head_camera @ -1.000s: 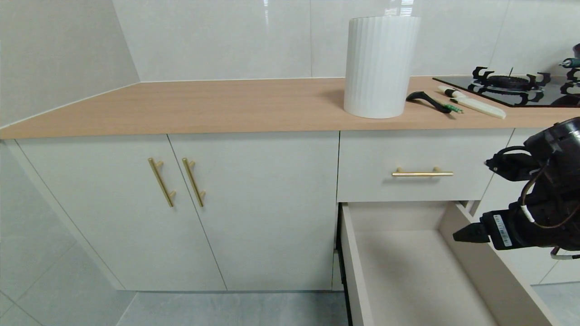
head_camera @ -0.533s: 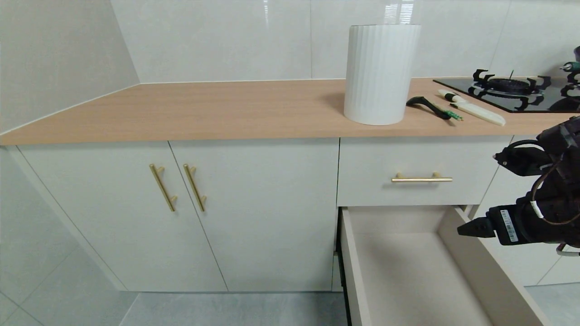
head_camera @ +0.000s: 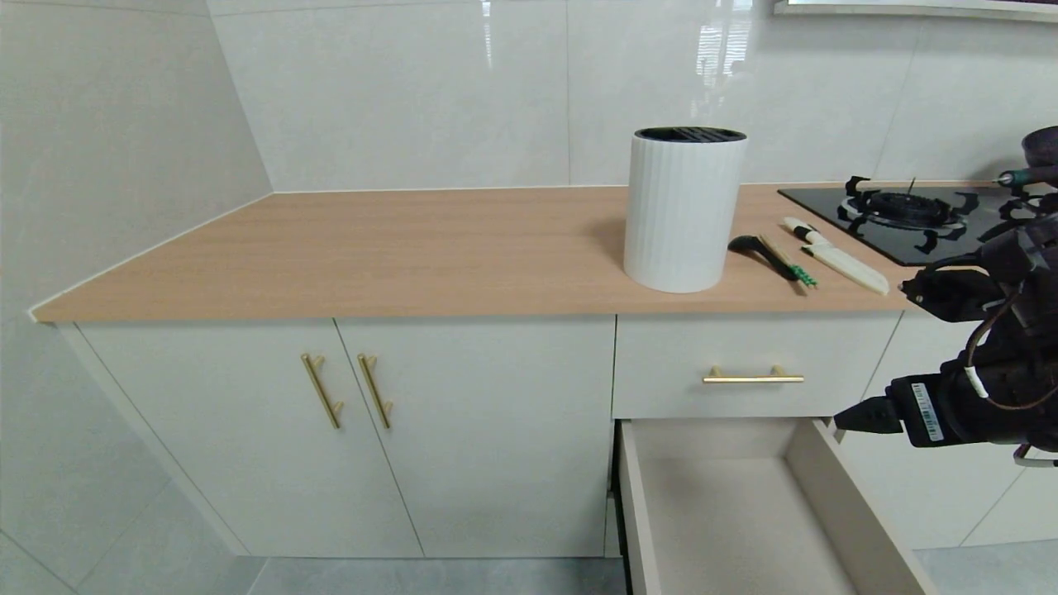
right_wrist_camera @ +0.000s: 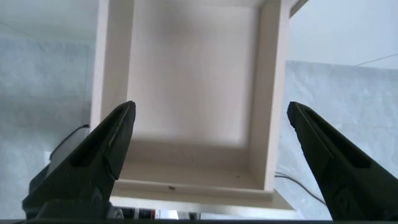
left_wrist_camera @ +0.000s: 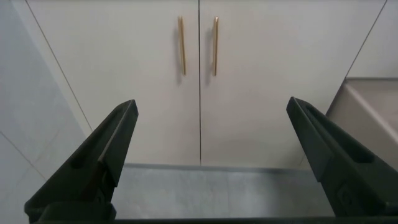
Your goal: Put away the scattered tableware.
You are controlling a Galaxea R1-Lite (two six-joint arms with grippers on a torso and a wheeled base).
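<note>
Right tool (right_wrist_camera: 209, 109), widely parted, above pulled-out drawer (right_wrist_camera: 268, 93)

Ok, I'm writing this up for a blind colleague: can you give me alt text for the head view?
A white ribbed holder stands on a wooden counter, with a black spoon, chopsticks and a white knife lying beside it near a gas hob. Below, a drawer is pulled open, the right gripper open beside it.

Lower drawer (head_camera: 727, 529) pulled out (open from above), tall white holder (head_camera: 684, 223) crowding black utensil (head_camera: 756, 249) and knife (head_camera: 839, 259) on worktop (head_camera: 413, 248)
</note>
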